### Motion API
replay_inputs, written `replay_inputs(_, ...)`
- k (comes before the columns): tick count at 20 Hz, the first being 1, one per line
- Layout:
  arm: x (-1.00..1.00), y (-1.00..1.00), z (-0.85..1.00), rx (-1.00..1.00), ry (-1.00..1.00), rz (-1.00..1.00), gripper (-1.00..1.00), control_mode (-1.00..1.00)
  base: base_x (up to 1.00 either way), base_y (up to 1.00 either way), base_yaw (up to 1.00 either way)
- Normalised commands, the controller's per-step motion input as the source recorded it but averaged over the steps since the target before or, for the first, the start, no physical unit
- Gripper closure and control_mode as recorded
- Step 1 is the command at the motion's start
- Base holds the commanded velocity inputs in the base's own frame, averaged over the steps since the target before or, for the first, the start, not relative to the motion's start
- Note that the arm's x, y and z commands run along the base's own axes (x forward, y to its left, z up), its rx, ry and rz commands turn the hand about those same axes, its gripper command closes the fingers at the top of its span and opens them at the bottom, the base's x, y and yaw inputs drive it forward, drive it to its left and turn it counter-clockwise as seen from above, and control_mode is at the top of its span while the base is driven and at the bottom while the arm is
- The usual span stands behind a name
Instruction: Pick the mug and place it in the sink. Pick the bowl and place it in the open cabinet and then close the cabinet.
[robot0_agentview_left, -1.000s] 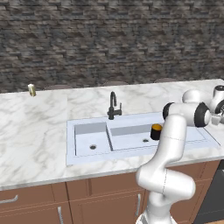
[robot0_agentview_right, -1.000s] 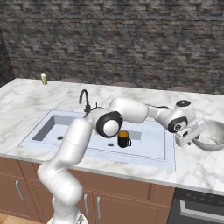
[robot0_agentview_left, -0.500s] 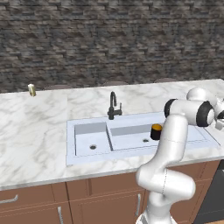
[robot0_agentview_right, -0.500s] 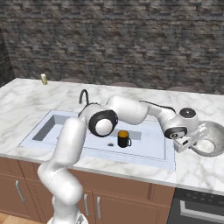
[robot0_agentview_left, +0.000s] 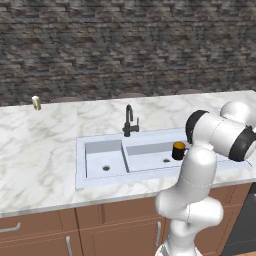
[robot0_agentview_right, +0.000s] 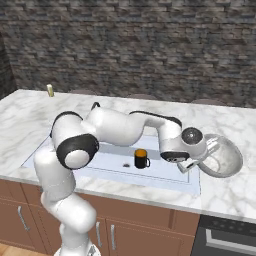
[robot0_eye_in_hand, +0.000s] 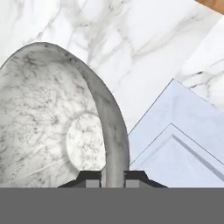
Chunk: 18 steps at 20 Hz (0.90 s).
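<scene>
Now my gripper (robot0_eye_in_hand: 113, 177) clamps the bowl (robot0_agentview_right: 223, 156) rim at right; the mug (robot0_agentview_right: 141, 159) stands in the sink (robot0_agentview_right: 165, 175), marble counter (robot0_agentview_right: 227, 195) around, stone wall (robot0_agentview_right: 150, 45) above.

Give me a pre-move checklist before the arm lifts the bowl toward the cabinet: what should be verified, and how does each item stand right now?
1. Mug already in the sink: ok, it stands upright in the larger basin.
2. Claw on the bowl: ok, one fingertip inside the rim and one outside.
3. Claw closed on the rim: ok, the fingertips sit tight against the wall.
4. Bowl level: not ok, it is tilted up on its side in the right base view.
5. Cabinet door open: cannot tell.
6. Faucet clear of the arm: ok, it stands behind the sink, apart from the bowl.
</scene>
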Motion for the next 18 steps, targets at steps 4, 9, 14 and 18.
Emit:
replay_inputs(4,-0.10,1.00,0.20,-0.09,-0.09,0.10,1.00,-1.00,0.00,0.00,0.00)
replay_inputs(9,-0.17,0.56,0.29,-0.13,-0.22,0.12,1.00,-1.00,0.00,0.00,0.00)
replay_inputs(14,0.00,0.06,0.95,-0.02,-0.02,0.25,1.00,-1.00,0.00,0.00,0.00)
replay_inputs(18,0.00,0.14,0.84,0.00,0.01,0.29,1.00,-1.00,0.00,0.00,0.00)
